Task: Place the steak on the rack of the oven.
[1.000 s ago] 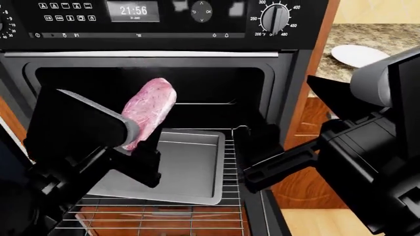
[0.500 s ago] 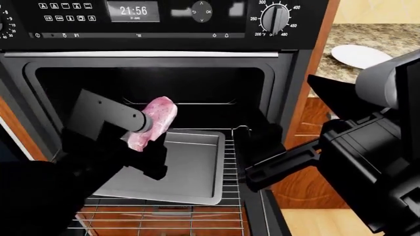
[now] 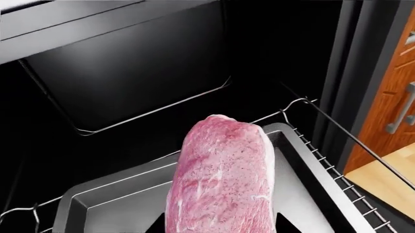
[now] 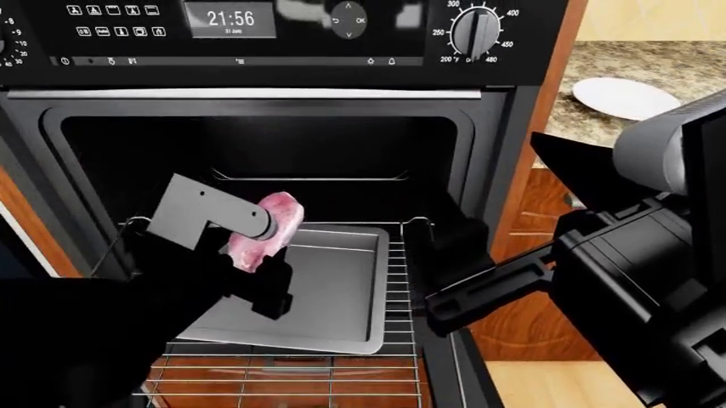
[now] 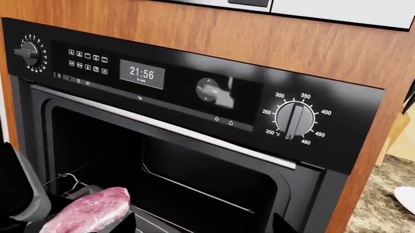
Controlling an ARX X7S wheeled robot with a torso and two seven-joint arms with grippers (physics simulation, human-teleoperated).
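My left gripper (image 4: 258, 248) is shut on the steak (image 4: 270, 223), a pink marbled chunk held tilted just above the grey baking tray (image 4: 335, 293). The tray lies on the pulled-out wire rack (image 4: 399, 276) of the black oven (image 4: 284, 38). In the left wrist view the steak (image 3: 220, 179) fills the space between my dark fingertips (image 3: 283, 224), over the tray (image 3: 110, 208) and rack (image 3: 322, 159). My right gripper (image 4: 440, 255) is open and empty at the rack's right edge. Its wrist view shows the oven front (image 5: 214, 92) and the steak (image 5: 91, 211).
A white plate (image 4: 618, 95) sits on the granite counter (image 4: 669, 59) to the right of the oven. Wooden cabinet panels (image 4: 533, 212) flank the oven. The oven cavity (image 4: 306, 149) behind the tray is dark, with a second rail at the back.
My left gripper has carried the steak down and forward, from in front of the cavity to just above the tray's left side. The right arm has stayed in place.
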